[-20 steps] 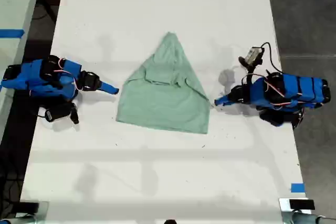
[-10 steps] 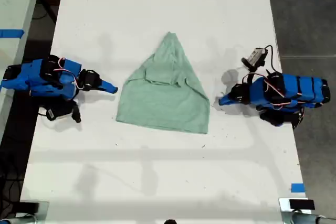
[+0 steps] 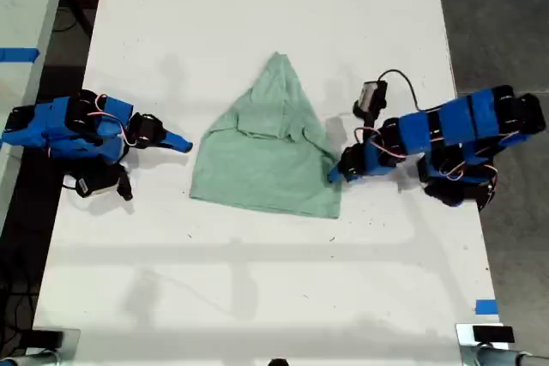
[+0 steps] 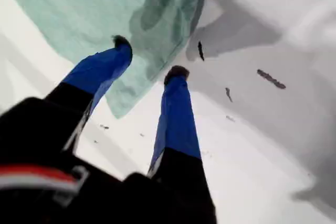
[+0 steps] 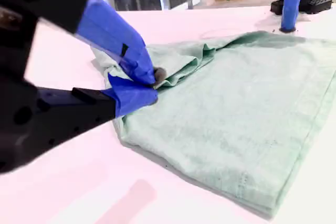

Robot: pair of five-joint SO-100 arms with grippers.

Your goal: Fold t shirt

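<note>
Item: shirt (image 3: 270,160), pale mint, rumpled and pointed, lying mid-table (image 3: 257,280). My second gripper (image 5: 152,85): jaws pinched on a fold at the shirt's edge, toward the exterior view's right. My first gripper (image 4: 148,56): jaws parted, empty, just beside the opposite edge. Step: grasping an edge. Next, probably: lift it and carry it across.

A bit of the shirt's (image 5: 236,108) rumpled edge is hidden between the closed tips of my second gripper (image 5: 151,81). The first wrist view is blurred: the dark flecks (image 4: 270,78) on the table (image 4: 273,145) can't be made out, and the shirt runs off that picture's edge.
</note>
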